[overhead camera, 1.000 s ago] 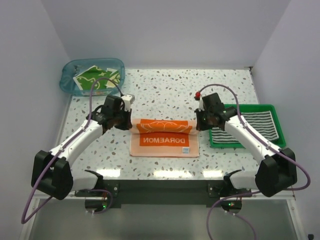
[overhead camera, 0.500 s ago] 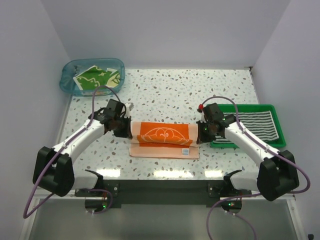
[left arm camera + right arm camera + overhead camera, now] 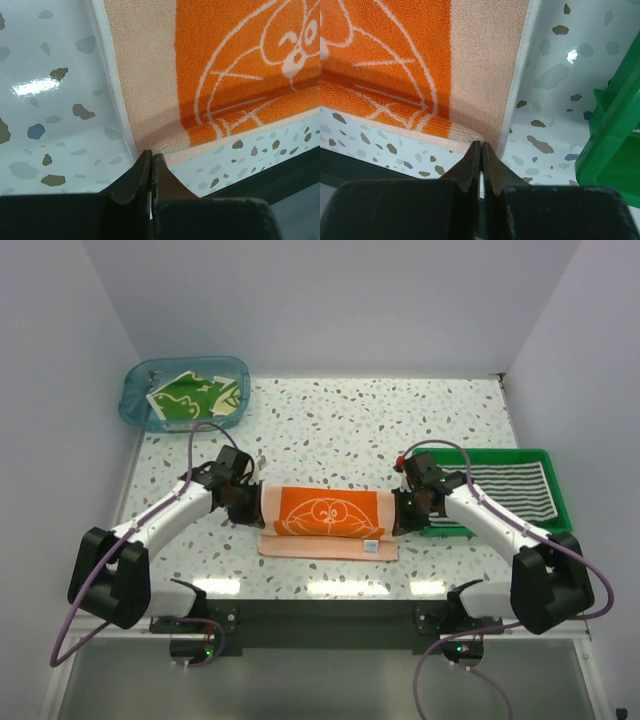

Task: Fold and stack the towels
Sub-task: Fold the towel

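- From the top view, you have the orange towel (image 3: 325, 515) lying across the near middle of the table (image 3: 350, 420), with its upper layer doubled over toward you and a pale strip of the lower layer showing along the near edge.
- The left gripper (image 3: 250, 505) sits at the towel's left end and the right gripper (image 3: 400, 512) at its right end. The green towel (image 3: 195, 395) waits in the blue basket (image 3: 135, 405) at far left, and the striped towel (image 3: 515, 490) lies in the green tray (image 3: 560, 502) on the right.
- In the left wrist view, your jaws are pressed together with no gap, pinching the folded corner of the orange towel (image 3: 230, 65) just above the tabletop.
- In the right wrist view, the jaws are likewise closed tight on the opposite corner, the tray wall just beside them.
- You look to be mid-fold on the first fold of this towel. Next, carry both corners evenly toward the near edge, line the hems up, set the layer flat, then let go with both sides together so it does not skew.
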Tool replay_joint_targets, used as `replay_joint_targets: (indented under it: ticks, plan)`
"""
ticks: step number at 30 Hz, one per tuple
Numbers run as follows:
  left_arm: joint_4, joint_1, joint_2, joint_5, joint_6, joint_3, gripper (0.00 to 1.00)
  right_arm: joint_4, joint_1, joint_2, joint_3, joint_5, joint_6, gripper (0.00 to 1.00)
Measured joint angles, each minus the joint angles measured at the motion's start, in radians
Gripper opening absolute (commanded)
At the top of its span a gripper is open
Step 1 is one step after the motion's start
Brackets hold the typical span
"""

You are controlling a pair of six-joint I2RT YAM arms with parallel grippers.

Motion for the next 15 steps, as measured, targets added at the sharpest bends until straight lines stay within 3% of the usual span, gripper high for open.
replay_joint_targets:
  ticks: [15]
  plan:
    - [-0.046, 0.0, -0.019, -0.051, -0.008, 0.079, 0.0, -0.06, 0.0, -0.048, 0.104, 0.034, 0.0, 0.0]
